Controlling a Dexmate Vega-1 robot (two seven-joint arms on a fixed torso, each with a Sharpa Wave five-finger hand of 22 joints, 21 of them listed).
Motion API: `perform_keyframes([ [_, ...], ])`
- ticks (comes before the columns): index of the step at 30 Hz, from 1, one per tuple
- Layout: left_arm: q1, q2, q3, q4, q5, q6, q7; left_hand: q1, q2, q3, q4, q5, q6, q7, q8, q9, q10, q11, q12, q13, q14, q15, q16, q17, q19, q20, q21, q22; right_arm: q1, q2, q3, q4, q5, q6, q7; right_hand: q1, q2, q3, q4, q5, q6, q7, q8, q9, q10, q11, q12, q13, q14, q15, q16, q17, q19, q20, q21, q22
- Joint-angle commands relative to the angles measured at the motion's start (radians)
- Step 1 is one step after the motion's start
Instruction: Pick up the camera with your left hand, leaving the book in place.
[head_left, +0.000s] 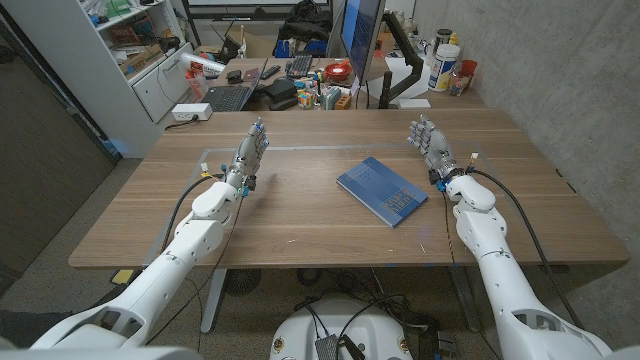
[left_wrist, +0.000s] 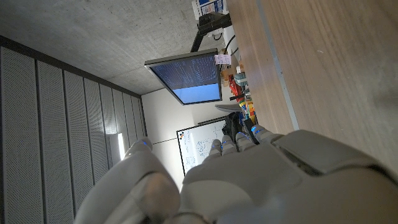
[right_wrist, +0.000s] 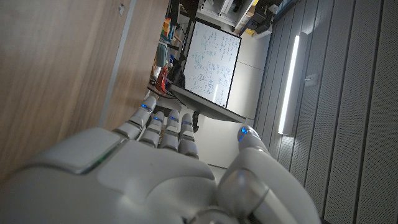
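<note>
Head view: no camera is seen, so the book (head_left: 381, 190) could be grabbed mistakenly by the empty, open left hand (head_left: 249, 155).

A wooden counter (head_left: 300, 215) stands on grey floor (head_left: 60, 215). Behind it sits a cluttered desk (head_left: 300, 85) with a monitor (head_left: 362, 35). White shelving (head_left: 140, 50) stands at left; a concrete wall (head_left: 560, 70) runs at right.

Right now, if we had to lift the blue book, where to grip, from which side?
The book lies flat, closed and skewed on the table, nearer the right hand. I'd likely come from that side and pinch the long edge facing it; flat and thin, only its edges offer a hold.
</note>
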Motion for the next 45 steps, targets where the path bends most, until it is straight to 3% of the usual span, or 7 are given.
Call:
perform_keyframes([
  [1, 0.023, -0.026, -0.048, -0.021, 0.038, 0.023, -0.016, 0.009, 0.002, 0.003, -0.001, 0.008, -0.011, 0.002, 0.003, 0.003, -0.074, 0.0, 0.001, 0.004, -0.098, 0.002, 0.002, 0.002, -0.084, -0.079, -0.002, 0.003, 0.031, 0.169, 0.184, 0.004, -0.193, -0.023, 0.141, 0.007, 0.0, 0.004, -0.003, 0.006, 0.006, -0.002, 0.004, 0.005, 0.006, 0.002, 0.004, 0.004, 0.006, 0.004, 0.004, 0.005, 0.005, -0.033, -0.003, 0.002],
  [19, 0.064, -0.02, -0.081, -0.088, 0.066, 0.054, -0.014, 0.011, 0.006, -0.001, -0.002, 0.011, -0.016, 0.003, 0.0, 0.003, -0.077, 0.002, 0.0, 0.004, -0.1, 0.006, 0.001, 0.002, -0.094, -0.068, -0.004, 0.003, 0.057, 0.225, 0.257, 0.022, -0.257, -0.012, 0.198, 0.006, 0.001, 0.002, -0.004, 0.005, 0.007, -0.003, 0.004, 0.005, 0.007, 0.003, 0.002, 0.004, 0.006, 0.005, 0.004, 0.005, 0.008, -0.032, -0.011, 0.002],
  [45, 0.178, 0.009, -0.134, -0.217, 0.087, 0.075, 0.028, 0.017, 0.013, -0.003, -0.004, 0.015, -0.019, 0.005, -0.001, 0.003, -0.078, 0.007, 0.0, 0.005, -0.101, 0.01, 0.002, 0.002, -0.106, -0.056, -0.007, 0.004, 0.08, 0.228, 0.28, 0.058, -0.272, -0.003, 0.23, 0.005, 0.003, 0.0, -0.006, 0.005, 0.007, -0.005, 0.003, 0.005, 0.009, 0.002, 0.0, 0.004, 0.007, 0.007, 0.003, 0.005, 0.012, -0.031, -0.024, 0.002],
])
